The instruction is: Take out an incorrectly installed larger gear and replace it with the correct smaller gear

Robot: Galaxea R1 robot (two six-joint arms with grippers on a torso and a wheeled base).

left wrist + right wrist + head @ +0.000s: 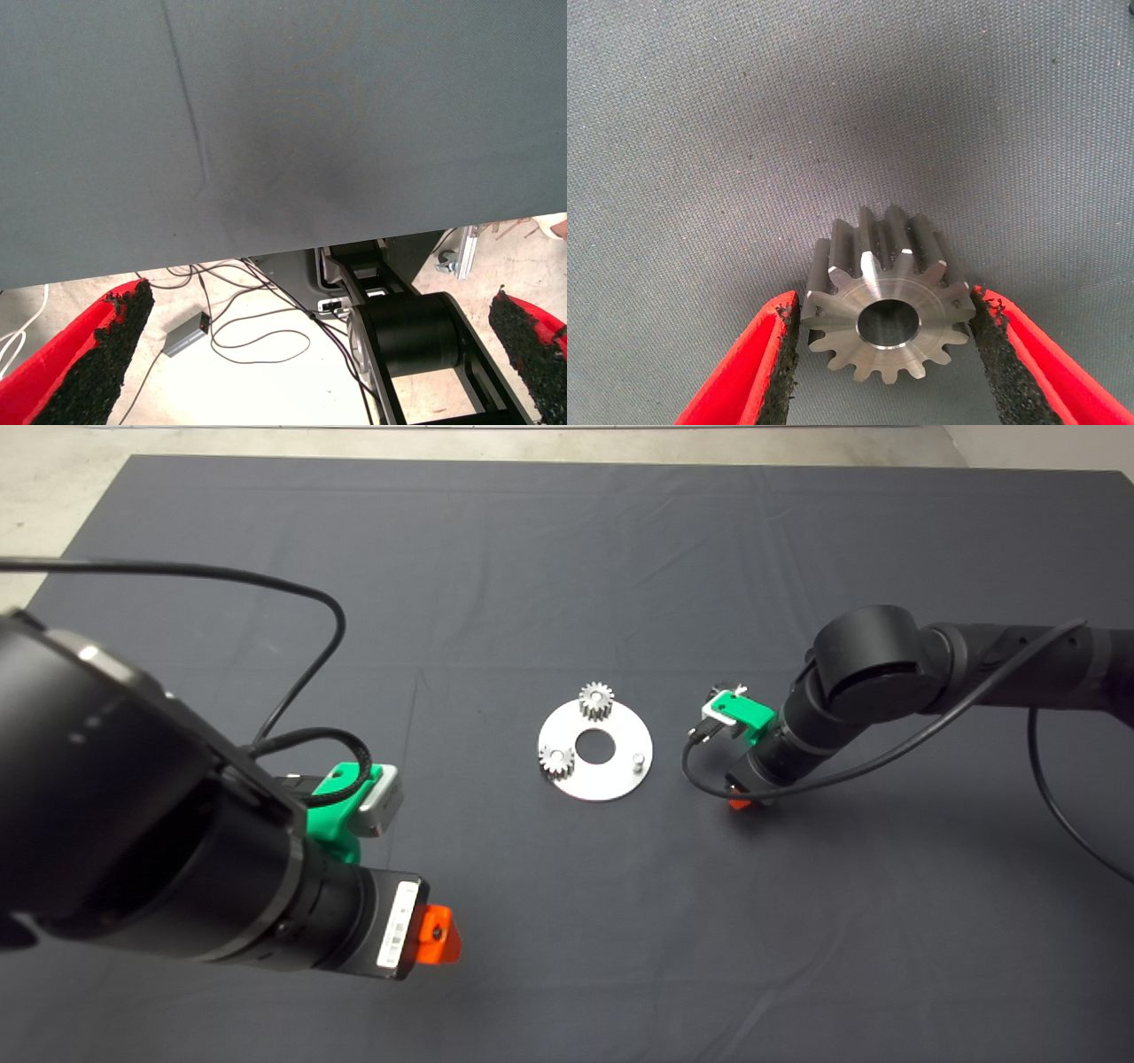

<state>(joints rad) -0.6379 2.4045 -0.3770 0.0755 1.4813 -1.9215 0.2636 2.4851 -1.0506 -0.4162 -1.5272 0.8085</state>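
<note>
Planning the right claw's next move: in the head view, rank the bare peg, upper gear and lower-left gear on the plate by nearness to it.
1. Bare peg, plate's right side, nearest the right claw.
2. Upper gear, plate's top edge.
3. Lower-left gear, far side.

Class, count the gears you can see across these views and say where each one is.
3. Two pale gears sit on the round plate: one at its far edge, one at its left. The smaller gear is between the right tool pads. Others may be hidden.

A robotics lab or workshop: a worktop under a dark grey cloth mat (pixel 567 558), bare concrete floor (pixel 53 478), loose black cables (pixel 257 332) underneath.
</note>
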